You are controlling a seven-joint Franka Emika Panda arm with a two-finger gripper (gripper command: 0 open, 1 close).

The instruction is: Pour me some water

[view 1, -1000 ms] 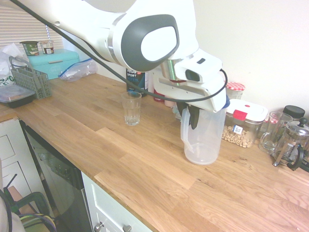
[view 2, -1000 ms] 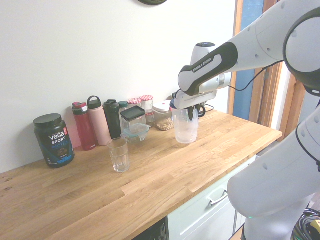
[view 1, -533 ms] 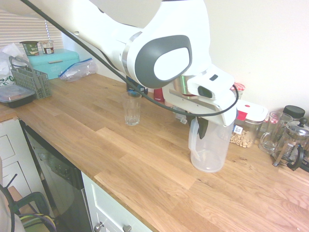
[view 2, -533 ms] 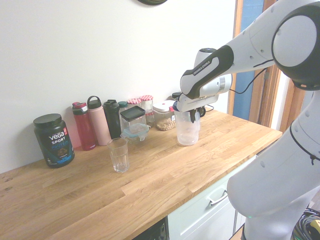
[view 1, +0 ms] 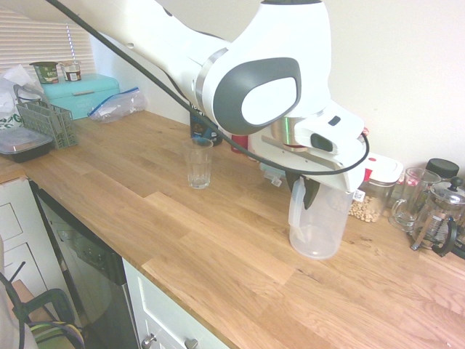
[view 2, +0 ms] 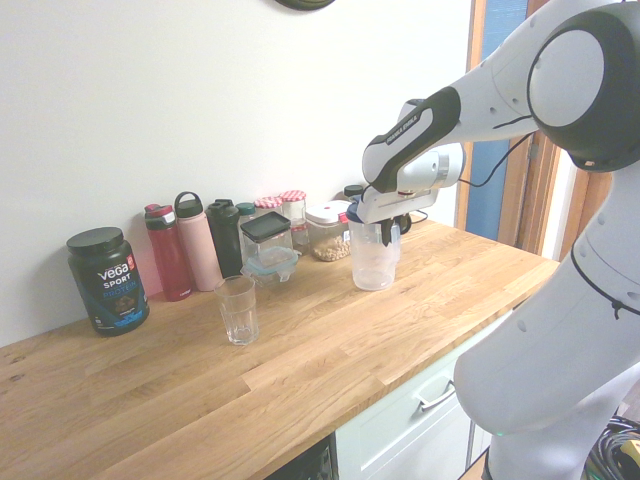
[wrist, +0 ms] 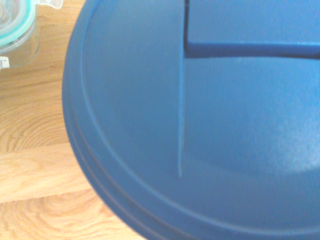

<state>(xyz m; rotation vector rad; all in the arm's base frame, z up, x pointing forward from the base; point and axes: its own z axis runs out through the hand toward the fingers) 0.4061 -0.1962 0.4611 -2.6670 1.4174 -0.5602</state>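
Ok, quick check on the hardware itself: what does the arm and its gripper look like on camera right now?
The arm is glossy white with rounded segments and dark grey oval panels around white joint caps. A dark band on the forearm carries white lettering, too small to read. A black cable runs along the arm and loops round the wrist. The gripper has a white boxy body with a silver collar and dark fingers.

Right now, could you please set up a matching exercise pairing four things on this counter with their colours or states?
Things:
1. pitcher
2. drinking glass
3. protein tub
4. gripper

States:
A. black, labelled, at the row's far end
B. empty, standing alone on the wood
C. shut at the handle
D. translucent, blue-lidded

Pairs: 1-D, 2-B, 3-A, 4-C
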